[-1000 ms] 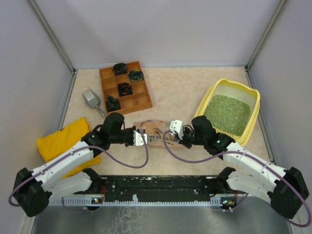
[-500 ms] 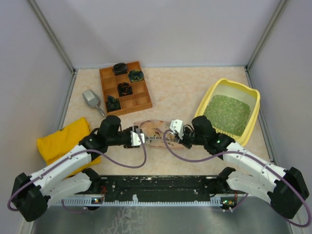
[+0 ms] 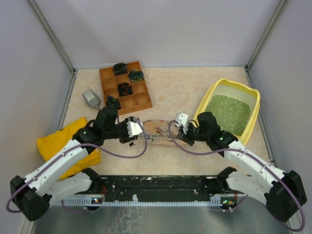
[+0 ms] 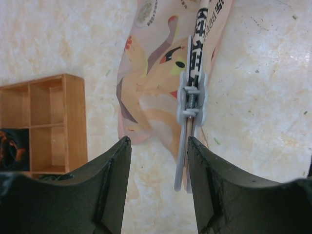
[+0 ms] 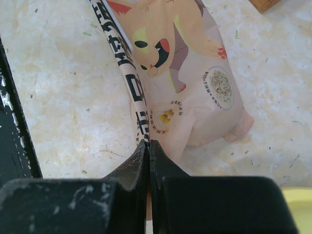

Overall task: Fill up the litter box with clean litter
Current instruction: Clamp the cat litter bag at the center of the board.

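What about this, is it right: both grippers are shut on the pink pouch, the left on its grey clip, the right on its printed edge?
Not the left. The left gripper is open: the left wrist view shows its jaws apart, the grey clip between them. The right gripper is shut on the printed edge of the pink pouch.

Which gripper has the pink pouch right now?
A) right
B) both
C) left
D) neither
A: in the right wrist view the right gripper is pinched shut on the pouch at its striped edge, while the left gripper stands open, the end of the grey clip unclamped between its fingers.
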Robot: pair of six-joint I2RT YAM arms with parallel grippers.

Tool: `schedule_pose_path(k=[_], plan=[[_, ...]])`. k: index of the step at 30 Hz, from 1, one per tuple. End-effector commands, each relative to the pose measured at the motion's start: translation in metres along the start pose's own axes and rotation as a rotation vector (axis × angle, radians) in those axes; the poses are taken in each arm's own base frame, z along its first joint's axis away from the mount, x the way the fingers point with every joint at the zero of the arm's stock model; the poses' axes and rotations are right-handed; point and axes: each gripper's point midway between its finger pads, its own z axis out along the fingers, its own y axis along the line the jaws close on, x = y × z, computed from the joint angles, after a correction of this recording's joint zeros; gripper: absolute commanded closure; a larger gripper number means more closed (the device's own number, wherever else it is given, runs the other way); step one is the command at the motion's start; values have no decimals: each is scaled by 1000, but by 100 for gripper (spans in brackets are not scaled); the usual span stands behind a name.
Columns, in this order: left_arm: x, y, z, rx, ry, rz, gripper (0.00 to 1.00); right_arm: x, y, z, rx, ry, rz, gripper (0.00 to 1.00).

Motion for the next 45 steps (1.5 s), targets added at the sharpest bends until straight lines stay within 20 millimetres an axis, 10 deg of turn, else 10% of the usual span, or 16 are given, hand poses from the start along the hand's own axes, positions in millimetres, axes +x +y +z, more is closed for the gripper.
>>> schedule_pose_path(k=[1,13,18,30,45], plan=[[1,2,-5,7,23,-148,44,-52,-23,-9,45,-150,-28,100],[-33,38,-48,-239,-180,-600,50,-42,-53,-14,117,-146,98,100],[-53,30,-65,-278,-395,-458,65,-43,-54,-13,118,-154,103,100],[50,-32,2,-78,-114,-359,50,-42,-56,-15,129,-139,117,100],[45,-35,-6,-64,-130,-264,46,-44,-72,-13,162,-139,193,100]])
